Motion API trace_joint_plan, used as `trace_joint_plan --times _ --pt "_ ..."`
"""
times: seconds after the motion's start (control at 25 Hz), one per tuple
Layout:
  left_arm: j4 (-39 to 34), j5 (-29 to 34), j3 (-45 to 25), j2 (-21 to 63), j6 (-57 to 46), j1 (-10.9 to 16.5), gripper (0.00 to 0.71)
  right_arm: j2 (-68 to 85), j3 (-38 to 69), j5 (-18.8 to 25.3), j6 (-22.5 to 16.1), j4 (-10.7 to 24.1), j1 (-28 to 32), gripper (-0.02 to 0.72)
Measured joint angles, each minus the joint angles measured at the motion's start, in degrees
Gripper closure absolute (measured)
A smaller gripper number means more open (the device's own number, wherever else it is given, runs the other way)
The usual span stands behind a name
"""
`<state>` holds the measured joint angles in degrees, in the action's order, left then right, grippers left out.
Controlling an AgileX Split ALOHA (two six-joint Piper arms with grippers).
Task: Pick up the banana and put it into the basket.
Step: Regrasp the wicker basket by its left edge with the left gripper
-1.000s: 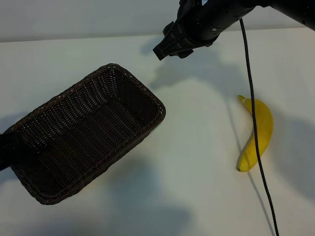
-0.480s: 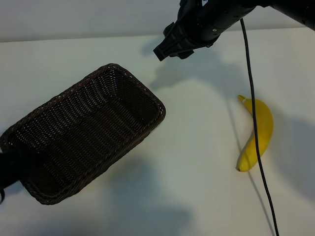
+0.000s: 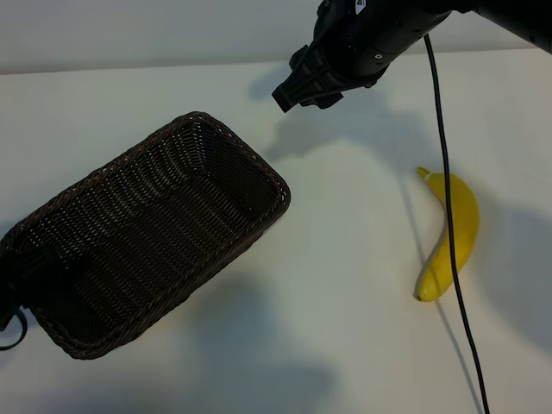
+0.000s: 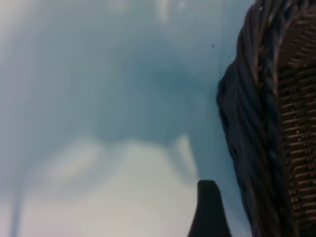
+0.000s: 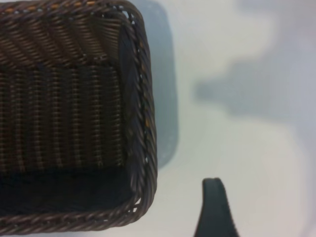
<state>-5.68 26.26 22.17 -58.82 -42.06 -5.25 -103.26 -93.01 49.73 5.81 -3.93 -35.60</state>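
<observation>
The yellow banana lies on the white table at the right, with nothing holding it. The dark brown wicker basket sits at an angle at centre-left and holds nothing. My right gripper hangs open above the table's far side, beyond the basket's far corner and well left of the banana. Its wrist view shows one black finger over bare table beside the basket's rim. My left gripper is at the left edge by the basket's near-left corner. One of its fingers shows beside the basket's wall, gripping nothing.
A black cable hangs from the right arm and runs down across the banana to the table's near edge. The white table lies bare between basket and banana. A pale wall rises behind the table's far edge.
The left arm has come down at the left edge, closer to the basket's near-left corner. The right gripper has barely moved. Basket and banana have not moved.
</observation>
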Motion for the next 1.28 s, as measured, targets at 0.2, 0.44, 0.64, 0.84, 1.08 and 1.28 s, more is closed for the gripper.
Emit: trace_joint_plan --times 0.2,0.44,0.64,0.84,1.08,1.28 --pt "0.5 -3.5 0.0 -5.3 -0.1 0.0 0.168 0.0 0.0 0.1 0.0 0.0 0.0 0.198" --pt "1.2 -7.8 0.0 -12.9 -0.1 0.0 0.168 0.0 0.0 0.2 0.0 -0.4 0.0 0.197" --pt "2.1 -10.5 0.0 -17.3 -0.1 0.0 0.168 0.0 0.0 0.2 0.0 -0.6 0.0 0.197" --pt "2.5 -12.6 0.0 -18.8 -0.1 0.0 0.206 0.0 0.0 0.2 0.0 -0.6 0.0 0.197" --pt "3.0 -13.6 0.0 -20.6 -0.2 0.0 0.332 -0.7 0.0 0.5 0.0 -0.8 0.0 0.197" --pt "3.0 -15.2 0.0 -20.7 -0.1 0.0 0.377 -0.8 0.0 0.5 0.0 -0.9 0.0 0.197"
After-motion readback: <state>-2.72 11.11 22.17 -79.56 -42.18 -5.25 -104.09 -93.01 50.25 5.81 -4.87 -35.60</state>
